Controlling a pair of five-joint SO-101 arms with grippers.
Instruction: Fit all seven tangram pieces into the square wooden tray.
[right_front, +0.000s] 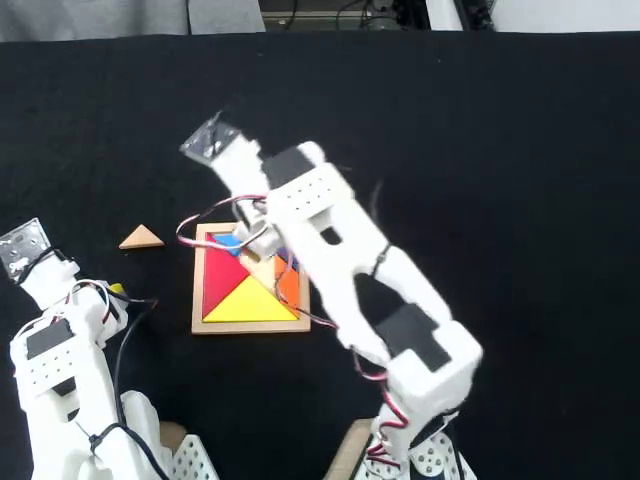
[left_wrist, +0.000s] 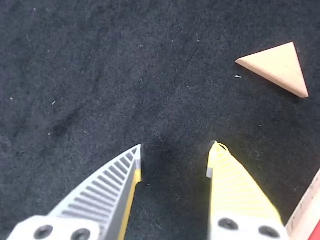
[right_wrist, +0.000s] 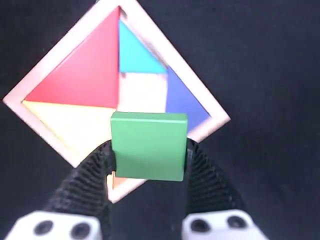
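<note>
Above tray (right_wrist: 218, 120), right pincer (right_wrist: 150, 152) clamping green square (right_wrist: 148, 137), left pincer (left_wrist: 176, 149) parted

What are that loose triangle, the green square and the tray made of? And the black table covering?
Loose triangle: looks like bare, unpainted wood, pale tan with faint grain.
Green square: probably wood too, under smooth, opaque paint; no grain shows.
Tray: light rim that looks like unfinished wood.
Table cover: black fabric, likely felt, fuzzy and dotted with lint.

You are looking at a black table (right_front: 500, 150) that is carrying the square wooden tray (right_front: 250, 327). A tan triangle piece (right_front: 141, 238) is lying near the tray, on its left-arm side.
</note>
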